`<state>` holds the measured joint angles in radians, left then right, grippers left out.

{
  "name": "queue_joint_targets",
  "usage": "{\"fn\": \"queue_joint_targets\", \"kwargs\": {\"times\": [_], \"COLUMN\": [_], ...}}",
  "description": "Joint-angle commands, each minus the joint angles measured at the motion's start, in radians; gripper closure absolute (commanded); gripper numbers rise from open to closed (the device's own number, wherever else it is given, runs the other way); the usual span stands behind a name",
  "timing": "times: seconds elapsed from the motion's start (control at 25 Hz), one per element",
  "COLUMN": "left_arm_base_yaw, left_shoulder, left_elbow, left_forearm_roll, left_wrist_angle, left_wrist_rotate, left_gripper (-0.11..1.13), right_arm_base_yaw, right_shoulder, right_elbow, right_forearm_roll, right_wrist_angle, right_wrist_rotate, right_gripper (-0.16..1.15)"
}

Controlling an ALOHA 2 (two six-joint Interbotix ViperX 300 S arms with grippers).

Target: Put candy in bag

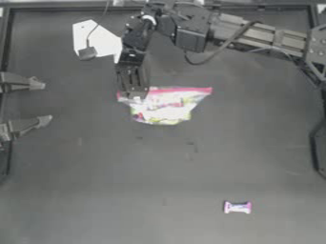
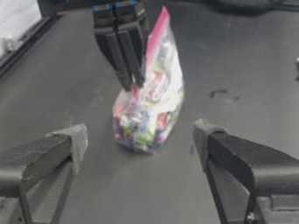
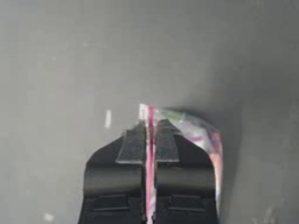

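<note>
Seeing dark tabletop [image 1: 96, 190] under everything. Our right pincer [image 1: 132, 91], reaching across from top, clamped tight on pink seal strip at left end of bag [image 1: 167, 106], bag standing near tabletop middle. Our left pincer [image 1: 39, 102] at left edge, jaws spread wide, holding nothing, facing bag. Candy [image 1: 237, 207] lying alone near lower right, well apart from bag.

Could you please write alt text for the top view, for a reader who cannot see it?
The right gripper, its arm reaching in from the top of the table, is shut on the pink-sealed edge of the bag near the middle of the dark table. The left gripper waits open at the left edge, and the candy lies alone near the lower right.
</note>
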<state>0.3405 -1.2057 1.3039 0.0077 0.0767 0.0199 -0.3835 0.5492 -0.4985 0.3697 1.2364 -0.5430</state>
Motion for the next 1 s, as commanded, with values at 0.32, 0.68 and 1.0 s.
{"fn": "queue_joint_targets", "kwargs": {"times": [0.32,0.68,1.0], "left_arm_base_yaw": [0.002,0.003,0.002], "left_shoulder": [0.020,0.067,0.138], "left_elbow": [-0.020,-0.028,-0.057], "left_forearm_roll": [-0.003,-0.017,-0.014], "left_wrist_angle": [-0.003,-0.003,-0.011], "left_wrist_rotate": [-0.002,-0.002,0.000], "left_gripper": [0.00,0.00,0.00], "right_arm_base_yaw": [0.009,0.025,0.040], "right_shoulder": [-0.086,-0.094,-0.112], "right_elbow": [-0.023,-0.017,0.009], "right_forearm_roll": [0.002,-0.015,-0.023], "right_wrist_angle": [0.000,-0.002,-0.020], "right_wrist_rotate": [-0.005,0.000,0.005], "right_gripper": [0.92,0.92,0.92]}}
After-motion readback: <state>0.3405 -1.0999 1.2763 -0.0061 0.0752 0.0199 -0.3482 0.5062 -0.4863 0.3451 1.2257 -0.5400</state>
